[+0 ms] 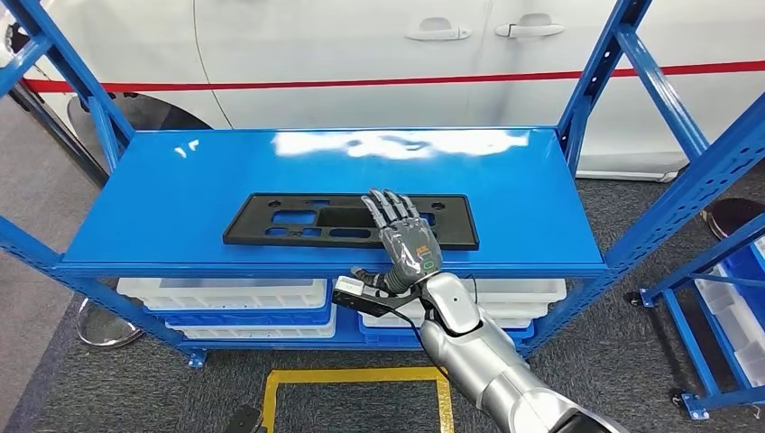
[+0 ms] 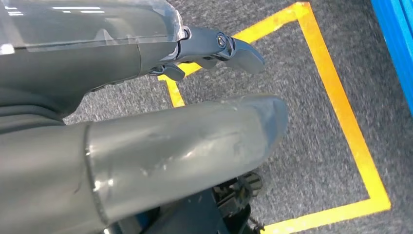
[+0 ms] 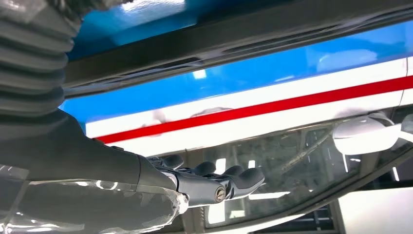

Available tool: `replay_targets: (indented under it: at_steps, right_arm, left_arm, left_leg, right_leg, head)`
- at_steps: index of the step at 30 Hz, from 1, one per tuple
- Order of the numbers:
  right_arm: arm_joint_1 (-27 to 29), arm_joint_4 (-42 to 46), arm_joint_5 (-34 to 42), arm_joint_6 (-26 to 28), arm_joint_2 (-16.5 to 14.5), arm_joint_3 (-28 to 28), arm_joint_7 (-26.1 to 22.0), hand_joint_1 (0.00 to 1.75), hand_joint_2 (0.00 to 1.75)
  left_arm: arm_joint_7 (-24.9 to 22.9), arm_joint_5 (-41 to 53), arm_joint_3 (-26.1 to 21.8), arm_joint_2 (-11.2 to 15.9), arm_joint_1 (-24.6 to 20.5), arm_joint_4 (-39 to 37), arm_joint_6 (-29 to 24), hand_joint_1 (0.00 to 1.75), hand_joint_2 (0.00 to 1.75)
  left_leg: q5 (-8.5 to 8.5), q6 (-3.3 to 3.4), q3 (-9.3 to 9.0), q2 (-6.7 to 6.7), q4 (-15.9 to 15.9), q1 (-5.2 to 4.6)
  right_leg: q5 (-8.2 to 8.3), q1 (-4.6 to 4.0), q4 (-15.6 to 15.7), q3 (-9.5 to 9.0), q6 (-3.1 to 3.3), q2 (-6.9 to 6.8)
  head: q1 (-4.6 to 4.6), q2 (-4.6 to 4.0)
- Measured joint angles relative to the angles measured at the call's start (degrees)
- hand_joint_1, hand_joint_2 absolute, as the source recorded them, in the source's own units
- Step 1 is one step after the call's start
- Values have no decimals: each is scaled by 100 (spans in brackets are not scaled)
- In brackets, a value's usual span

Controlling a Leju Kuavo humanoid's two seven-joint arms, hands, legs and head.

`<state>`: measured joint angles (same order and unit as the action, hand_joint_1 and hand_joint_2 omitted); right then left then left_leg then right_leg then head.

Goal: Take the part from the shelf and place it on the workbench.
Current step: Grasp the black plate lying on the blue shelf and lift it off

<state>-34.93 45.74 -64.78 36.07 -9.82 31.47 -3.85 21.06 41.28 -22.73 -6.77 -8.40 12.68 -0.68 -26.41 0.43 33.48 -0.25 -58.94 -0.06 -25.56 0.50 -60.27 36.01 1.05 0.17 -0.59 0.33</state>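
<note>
- The right hand (image 1: 405, 236) is seen flat and open, fingers stretched forward over the black part (image 1: 298, 221); nothing is held.
- The part lies flat on the blue shelf (image 1: 162, 194).
- The left hand (image 2: 146, 122) is seen above the floor, holding nothing.

Right robot hand (image 1: 406, 236) covers the black part's (image 1: 298, 220) middle near the shelf's (image 1: 162, 198) front edge; contact unclear. White bins (image 1: 225, 294) below half-hidden. Left robot hand's (image 2: 146, 146) fingers mostly cut off.

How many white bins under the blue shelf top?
About 4 visible: two white bins lower left, another two lower right behind the right hand. More may be hidden behind the arm.
</note>
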Motion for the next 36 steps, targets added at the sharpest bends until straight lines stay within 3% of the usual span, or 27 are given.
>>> replay_targets:
  at_steps: [2, 4, 6, 7, 8, 10, 12, 14, 21, 36]
  right_arm:
    - [-8, 7, 0, 8, -2, 0, 0, 0, 175]
    - [-5, 12, 7, 20, -2, 0, 0, 0, 175]
    - [9, 12, 27, 27, 0, 0, -1, 0, 175]
    - [15, 12, 37, 31, 1, 0, -2, 0, 175]
    - [17, 12, 43, 37, 1, 0, -7, 0, 175]
    - [11, 13, 34, 54, 1, 0, -16, 0, 175]
    - [4, 14, 8, 72, 4, 0, -20, 0, 175]
    - [4, 14, -14, 81, 8, 0, -20, 0, 175]
    - [5, 14, -42, 78, 15, 0, -20, 0, 175]
    - [153, 139, -226, 54, 14, 4, 49, 0, 175]
  left_arm:
    - [1, 1, 1, 1, -4, 0, 0, 0, 0]
    - [-1, 4, 2, 2, 0, 0, 1, 0, 0]
    - [-6, 8, 2, 2, 13, 0, 2, 0, 0]
    - [-7, 8, 2, 2, 16, 0, 1, 0, 0]
    - [-8, 9, 2, 2, 14, 0, 1, 0, 0]
    - [-7, 13, 2, 2, 1, 0, 0, 0, 0]
    - [-6, 15, 2, 1, -9, 0, 0, 0, 0]
    - [-6, 15, 2, -1, -7, 0, 0, 0, 0]
    - [-2, 14, 2, 8, -15, 0, -7, 0, 0]
    - [181, 13, 2, 10, 42, 0, -103, 0, 0]
  left_leg:
    - [-218, -59, 127, 3, -312, 17]
    - [-568, -122, 443, 5, -1007, 44]
    - [-692, -188, 676, 5, -1489, 80]
    - [-594, -222, 656, 6, -1436, 102]
    - [-401, -254, 528, 7, -1157, 130]
    - [-62, -319, 149, 8, -352, 171]
    - [40, -285, -45, -2, 69, 169]
    - [48, -221, -48, -11, 88, 150]
    - [47, -179, -42, -12, 85, 111]
    - [47, -170, -39, -14, 86, 109]
  right_leg:
    - [18, 23, 35, -18, 51, -9]
    - [17, 21, 39, -22, 86, -17]
    - [11, 17, 31, -21, 108, -19]
    - [7, 19, 23, -21, 116, -17]
    - [3, 25, 13, -23, 117, -12]
    - [-12, 21, -11, -20, 105, -1]
    - [-15, -5, -22, -5, 74, 10]
    - [-3, -16, -13, 3, 48, 15]
    - [24, 24, 18, -5, 1, 17]
    - [28, 26, 22, -4, -11, 16]
  head:
    - [-3, 0]
    - [-6, 0]
    - [-6, 0]
    - [-7, 0]
    - [-7, 0]
    - [-7, 0]
    - [-4, 0]
    - [-1, 0]
    - [-2, 0]
    - [-2, 0]
